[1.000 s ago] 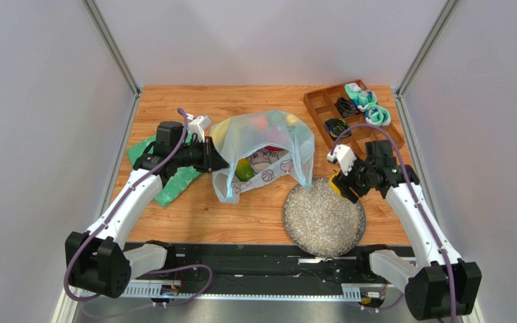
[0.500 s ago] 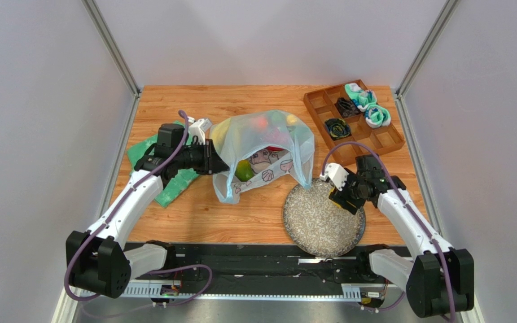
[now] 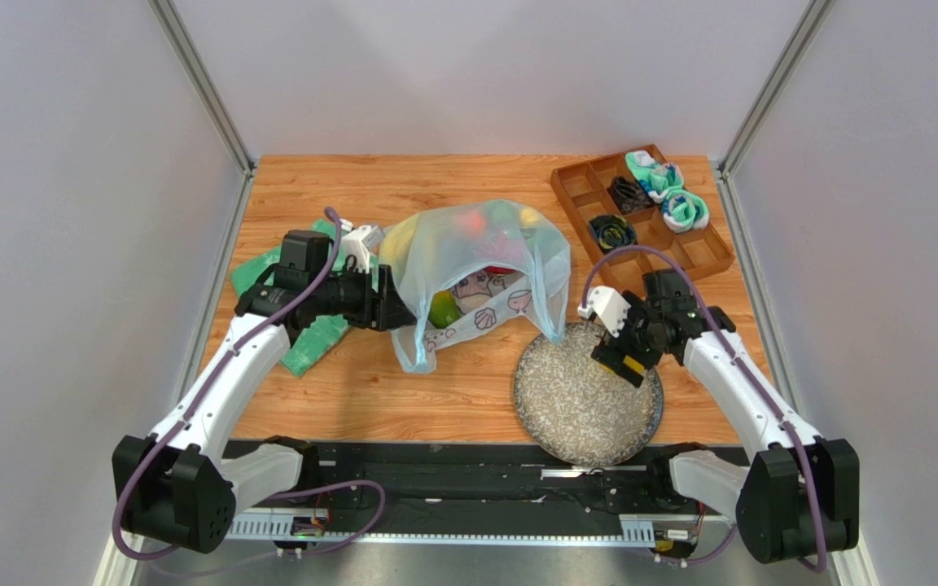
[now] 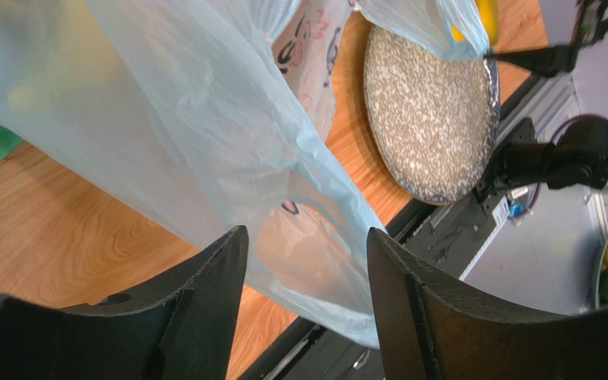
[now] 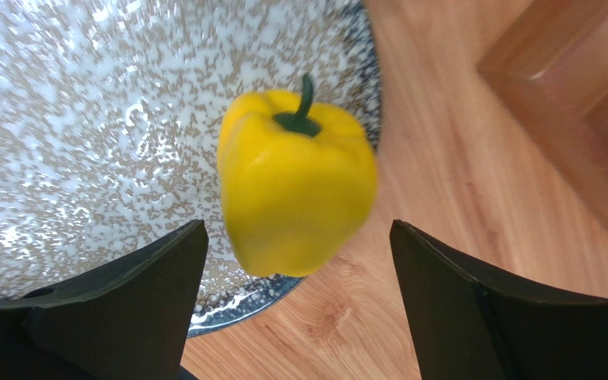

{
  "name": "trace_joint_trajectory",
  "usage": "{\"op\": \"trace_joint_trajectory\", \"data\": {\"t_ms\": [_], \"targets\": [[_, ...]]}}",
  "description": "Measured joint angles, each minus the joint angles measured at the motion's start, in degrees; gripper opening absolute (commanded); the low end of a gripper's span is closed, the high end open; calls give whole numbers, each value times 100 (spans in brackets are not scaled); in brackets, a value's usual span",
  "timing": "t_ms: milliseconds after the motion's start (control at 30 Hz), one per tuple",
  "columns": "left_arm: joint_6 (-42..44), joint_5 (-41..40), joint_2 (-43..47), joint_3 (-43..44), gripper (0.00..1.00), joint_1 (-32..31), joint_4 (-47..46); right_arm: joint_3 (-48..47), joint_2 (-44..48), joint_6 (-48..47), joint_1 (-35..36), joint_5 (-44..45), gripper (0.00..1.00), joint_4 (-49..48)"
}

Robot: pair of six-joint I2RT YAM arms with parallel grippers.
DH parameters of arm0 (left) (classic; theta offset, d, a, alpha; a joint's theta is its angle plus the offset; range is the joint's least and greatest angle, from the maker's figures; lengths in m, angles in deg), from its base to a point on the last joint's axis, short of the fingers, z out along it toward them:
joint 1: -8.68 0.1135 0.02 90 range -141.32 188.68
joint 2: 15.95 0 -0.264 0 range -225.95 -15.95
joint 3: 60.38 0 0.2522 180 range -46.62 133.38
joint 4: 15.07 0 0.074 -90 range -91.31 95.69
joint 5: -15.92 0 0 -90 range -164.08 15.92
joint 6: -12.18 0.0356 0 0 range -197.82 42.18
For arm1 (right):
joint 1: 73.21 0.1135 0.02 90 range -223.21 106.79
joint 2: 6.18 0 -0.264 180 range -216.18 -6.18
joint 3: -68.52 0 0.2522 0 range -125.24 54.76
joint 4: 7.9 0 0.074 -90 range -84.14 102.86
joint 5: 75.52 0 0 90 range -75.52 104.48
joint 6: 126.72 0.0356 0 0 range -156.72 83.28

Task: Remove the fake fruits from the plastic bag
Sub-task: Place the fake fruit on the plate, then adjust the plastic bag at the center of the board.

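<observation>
Barely begun by my reckoning: one yellow pepper [image 5: 295, 186] loose between the wide-open right gripper [image 5: 297, 229] at the plate [image 3: 572, 415]'s 2 o'clock rim, the other fruits [image 3: 443, 309] stayed bagged, with the left gripper [image 4: 307, 237] agape at the plastic bag [image 3: 474, 244]'s 9 o'clock.

No words, brand names, numbers or signs can be read in any view. The only printed marking is a pink cartoon picture [image 3: 481, 291] with shell shapes on the plastic bag [image 3: 474, 232], just ahead of the left tool [image 3: 396, 305]. It is a drawing only, and no letters can be made out in it.
</observation>
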Motion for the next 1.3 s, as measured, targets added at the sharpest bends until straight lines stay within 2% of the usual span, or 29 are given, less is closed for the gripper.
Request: {"op": "trace_joint_trajectory", "data": {"t_ms": [67,133,200,367,533,667,733,767,833,867,900,933,967,1000,1133,1300], "targets": [[162,57,111,74,71,0,236,-411,9,96,0,-197,94,223],[269,151,295,92,73,0,380,-970,4,291,42,-472,100,334],[282,302,428,92,75,0,439,-1467,-61,555,173,-656,100,323],[275,817,345,92,76,-20,439,-2551,-710,1390,962,-984,100,177],[297,938,-186,103,76,-129,546,-2955,-1467,1939,1633,-1014,100,127],[273,1069,-525,103,76,-319,560,-2966,-1974,2374,1880,-901,100,144],[258,1093,-595,103,73,-407,540,-2929,-2122,2559,1932,-743,98,94],[247,1097,-610,103,68,-431,527,-2874,-2155,2647,1963,-605,96,37],[227,1091,-623,103,54,-470,511,-2776,-2168,2782,2026,-267,80,-87],[212,1073,-625,103,34,-476,511,-2761,-2181,2828,2052,-96,72,-142],[210,1060,-625,103,22,-479,509,-2761,-2208,2894,2072,149,53,-238],[203,1032,-625,103,2,-476,509,-2765,-2256,2946,2079,363,41,-365],[216,997,-625,103,0,-476,501,-2778,-2308,2994,2081,562,10,-457],[210,953,-625,103,0,-476,487,-2811,-2361,2973,2072,699,0,-494],[267,765,-619,122,0,-444,433,-3119,-2601,3032,1805,1169,0,-562],[157,715,-619,203,0,-319,118,-4122,-3093,3042,920,1598,0,-452]]}}
